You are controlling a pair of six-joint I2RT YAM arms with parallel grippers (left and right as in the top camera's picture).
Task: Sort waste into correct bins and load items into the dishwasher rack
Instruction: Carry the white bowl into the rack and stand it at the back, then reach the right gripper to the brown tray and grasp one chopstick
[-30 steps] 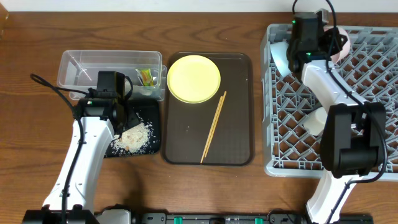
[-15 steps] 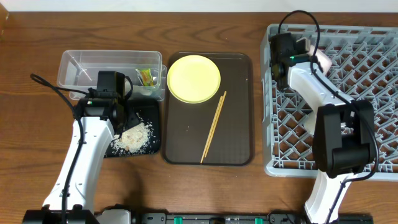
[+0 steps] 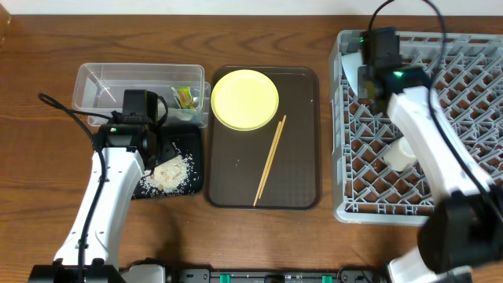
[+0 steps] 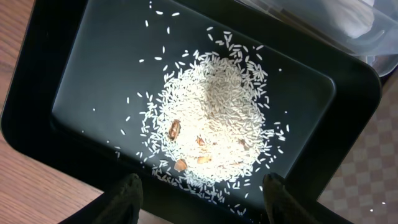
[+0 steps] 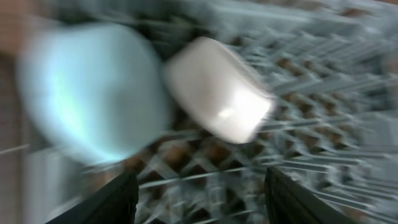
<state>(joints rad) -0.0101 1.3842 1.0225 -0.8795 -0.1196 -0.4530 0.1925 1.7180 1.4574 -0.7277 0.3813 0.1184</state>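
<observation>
My right gripper (image 5: 199,186) stands open over the grey dishwasher rack (image 3: 464,118), with nothing between its fingers. The right wrist view is blurred. Just beyond the fingers a light blue bowl (image 5: 93,93) and a white bowl (image 5: 217,87) lie side by side in the rack's far left corner. A small pale cup (image 3: 399,153) sits further down the rack. My left gripper (image 4: 199,186) is open above the black tray (image 4: 81,68), which holds a heap of rice crumbs (image 4: 214,118). The yellow plate (image 3: 244,98) and chopsticks (image 3: 269,161) lie on the brown tray (image 3: 302,181).
The clear box (image 3: 118,82) behind the black tray holds the yellow-green wrapper (image 3: 185,96) and a white scrap. Wooden tabletop shows between the brown tray and the rack's raised wall (image 3: 339,134).
My right gripper has opened and let go of the white bowl in the rack's far left corner, and its arm has swung over the rack. The left arm has not moved.
</observation>
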